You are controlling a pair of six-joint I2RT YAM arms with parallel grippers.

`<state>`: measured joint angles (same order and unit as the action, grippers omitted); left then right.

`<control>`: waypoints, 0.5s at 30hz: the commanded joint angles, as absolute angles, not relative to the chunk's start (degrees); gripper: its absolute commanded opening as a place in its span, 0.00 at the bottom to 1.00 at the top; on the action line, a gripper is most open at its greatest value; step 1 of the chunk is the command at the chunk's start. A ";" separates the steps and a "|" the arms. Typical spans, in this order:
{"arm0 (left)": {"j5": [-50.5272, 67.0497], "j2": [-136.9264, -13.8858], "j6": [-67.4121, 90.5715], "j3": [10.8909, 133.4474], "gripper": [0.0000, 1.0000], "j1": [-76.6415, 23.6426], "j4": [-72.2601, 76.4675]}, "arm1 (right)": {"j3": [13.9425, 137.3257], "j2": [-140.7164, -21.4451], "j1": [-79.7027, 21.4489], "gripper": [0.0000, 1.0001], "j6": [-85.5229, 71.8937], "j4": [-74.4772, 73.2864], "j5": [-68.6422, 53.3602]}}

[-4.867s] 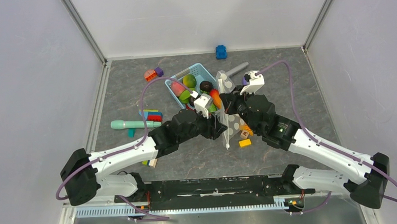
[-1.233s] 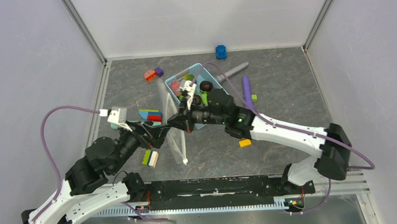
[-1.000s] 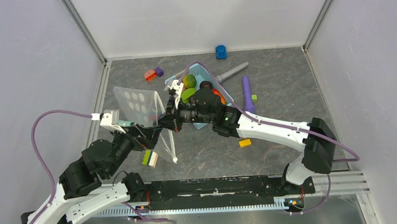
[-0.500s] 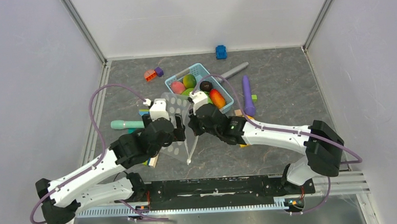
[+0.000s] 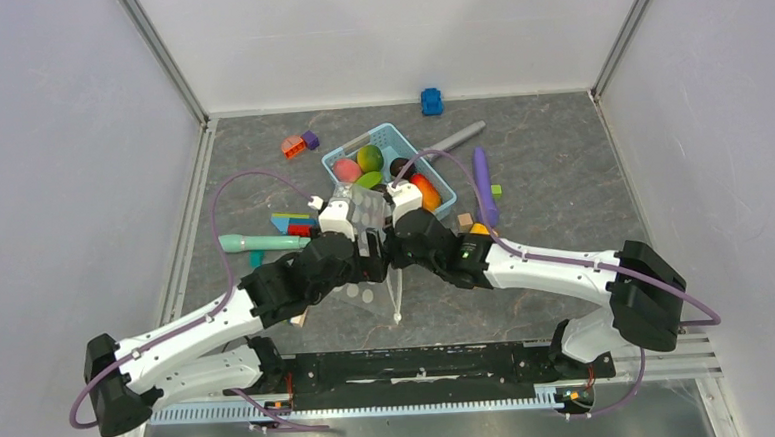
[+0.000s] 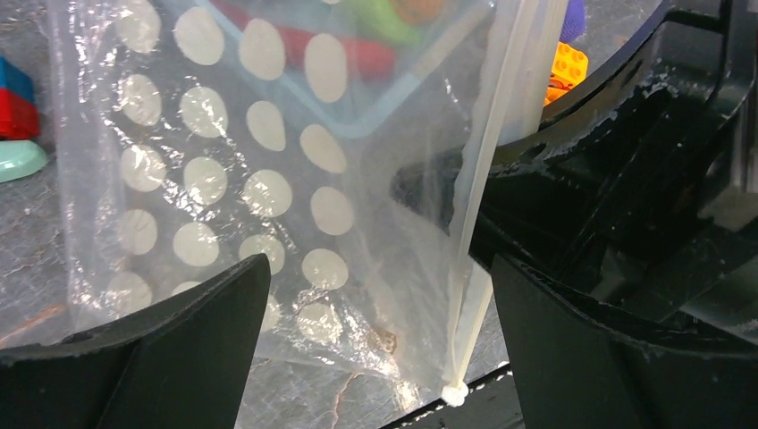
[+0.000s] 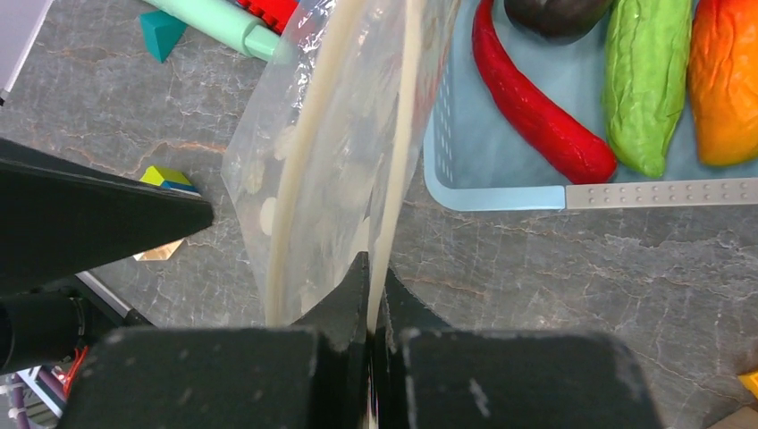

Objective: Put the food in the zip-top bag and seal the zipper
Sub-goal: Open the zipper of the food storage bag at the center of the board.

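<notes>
Clear plastic w/ white dots: that is the zip-top bag (image 5: 361, 212). It is held up btwn the two arms, just in front of the light-blue basket (image 5: 384, 131). I can't tell if its low end touches the floor.

R gripper (image 7: 371, 268) has its fingers pressed tight together, pinching one lip of the bag's mouth right at the zipper (image 7: 396, 143). L gripper (image 6: 375, 277) is spread as wide as it goes, one finger on each side of the dotted bag, not squeezing it.

The bag looks empty. All the food (image 7: 541, 112) I can see sits in the basket: a red chilli, a green veg, an orange one, a dark one, + a pink and a green one at the far end in the top view.

Step in hand, I think: getting the bag's mouth open. No food is in yet, so the job is only at its start. Nxt move prob. needs the L gripper to close on the other lip and pull it away from the R one. The lips are thin and floppy, so it must grab just one layer, or the mouth won't open.

Floor is a dark grey mat (image 5: 560, 139) that looks like stone. Plain pale walls (image 5: 384, 38) stand on three sides. Lying about: a blue toy car (image 5: 431, 100), a purple stick (image 5: 481, 179), a mint-green stick (image 5: 255, 242) and some coloured blocks (image 5: 295, 145).
</notes>
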<state>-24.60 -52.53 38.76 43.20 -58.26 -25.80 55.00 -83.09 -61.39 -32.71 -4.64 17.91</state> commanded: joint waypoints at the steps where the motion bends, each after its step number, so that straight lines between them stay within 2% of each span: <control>1: -23.40 -54.82 39.07 43.59 1.00 -58.24 -21.15 | 54.73 -81.12 -61.09 0.00 -34.62 -1.44 16.82; 7: -22.86 -59.25 38.85 44.46 0.99 -58.22 -21.79 | 54.08 -80.86 -60.27 0.00 -36.99 -1.53 16.30; 11: -22.73 -59.92 39.55 43.65 0.95 -58.24 -22.06 | 53.29 -80.19 -59.88 0.00 -37.76 -1.61 16.16; 15: -26.91 -60.36 41.43 43.14 0.94 -58.20 -23.81 | 52.16 -78.95 -59.77 0.00 -38.21 -0.62 14.53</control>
